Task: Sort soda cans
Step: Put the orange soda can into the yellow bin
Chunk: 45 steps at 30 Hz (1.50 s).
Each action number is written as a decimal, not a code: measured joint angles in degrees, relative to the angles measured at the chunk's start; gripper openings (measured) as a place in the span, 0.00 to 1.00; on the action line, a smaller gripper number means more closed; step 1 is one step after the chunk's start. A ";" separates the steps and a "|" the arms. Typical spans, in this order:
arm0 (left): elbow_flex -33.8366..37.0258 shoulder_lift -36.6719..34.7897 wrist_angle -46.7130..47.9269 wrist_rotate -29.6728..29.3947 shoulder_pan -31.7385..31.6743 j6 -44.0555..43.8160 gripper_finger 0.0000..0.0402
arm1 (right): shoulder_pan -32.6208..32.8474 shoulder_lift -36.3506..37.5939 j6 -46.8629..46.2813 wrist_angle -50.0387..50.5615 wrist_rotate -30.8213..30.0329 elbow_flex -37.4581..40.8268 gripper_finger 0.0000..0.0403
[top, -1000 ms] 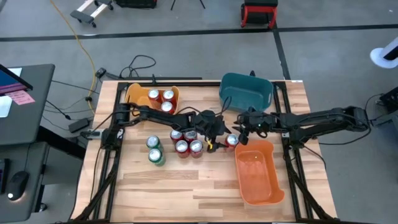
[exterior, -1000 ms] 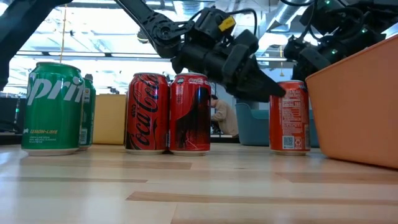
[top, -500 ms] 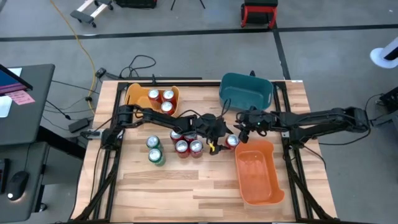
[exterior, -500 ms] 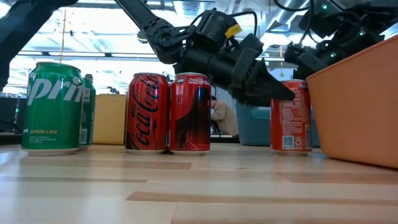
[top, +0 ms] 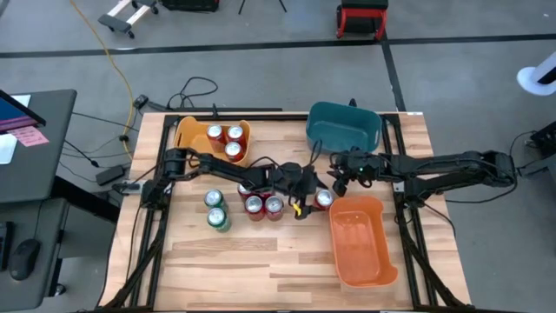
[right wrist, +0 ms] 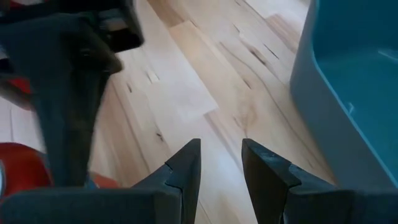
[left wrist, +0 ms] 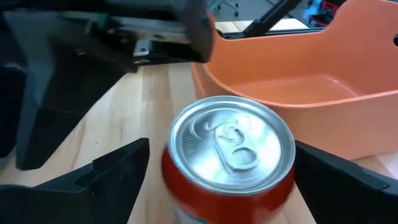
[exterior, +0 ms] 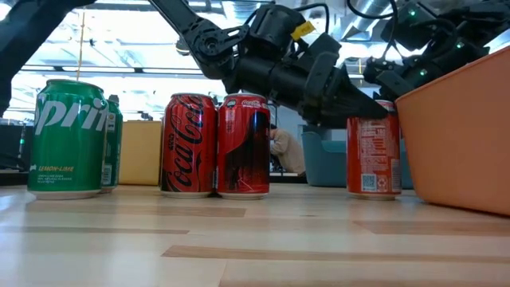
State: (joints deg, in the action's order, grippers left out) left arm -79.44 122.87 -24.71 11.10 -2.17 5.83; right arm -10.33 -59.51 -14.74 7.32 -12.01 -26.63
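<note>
Wooden tabletop (top: 261, 252) carries everything. At its middle the left hand (top: 306, 195) is spread wide around a lone red can (left wrist: 230, 155), one finger on each side and not yet pressing it; that can stands just beside the orange bin (top: 360, 243). Close by, the right hand (top: 345, 174) hovers near the teal bin (top: 343, 126), fingers slightly parted and holding nothing. Other red cans (top: 259, 198) cluster nearby, green cans (top: 215, 210) beyond, more red ones in the light orange bin (top: 189, 132).
</note>
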 joint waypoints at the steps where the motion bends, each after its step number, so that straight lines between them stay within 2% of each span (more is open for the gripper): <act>1: 0.00 0.00 0.02 0.03 -0.10 -0.30 0.93 | 0.00 0.00 0.00 -0.24 0.00 0.00 0.34; 6: 0.00 0.02 -0.48 -0.07 -0.12 -0.75 0.90 | 0.00 0.00 0.01 -0.32 0.00 0.00 0.34; 16: -0.02 -0.01 -0.03 0.21 -0.37 -0.83 0.74 | 0.00 0.00 0.04 -0.33 -0.02 0.00 0.34; 27: 0.11 -1.09 0.46 -2.00 -0.52 -1.23 0.73 | 0.04 0.01 0.13 0.73 -0.04 0.00 0.34; 31: 0.28 -3.96 4.87 -2.84 -0.54 -1.60 0.73 | 0.04 0.01 -0.13 2.15 -0.07 0.00 0.34; 45: 0.14 -19.52 21.06 -14.27 -0.63 -1.10 0.73 | 0.70 0.02 -0.31 3.12 -0.07 0.00 0.34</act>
State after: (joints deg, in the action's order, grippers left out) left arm -79.30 103.34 -3.65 -3.17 -2.81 4.74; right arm -9.63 -59.49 -15.05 10.44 -12.08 -26.63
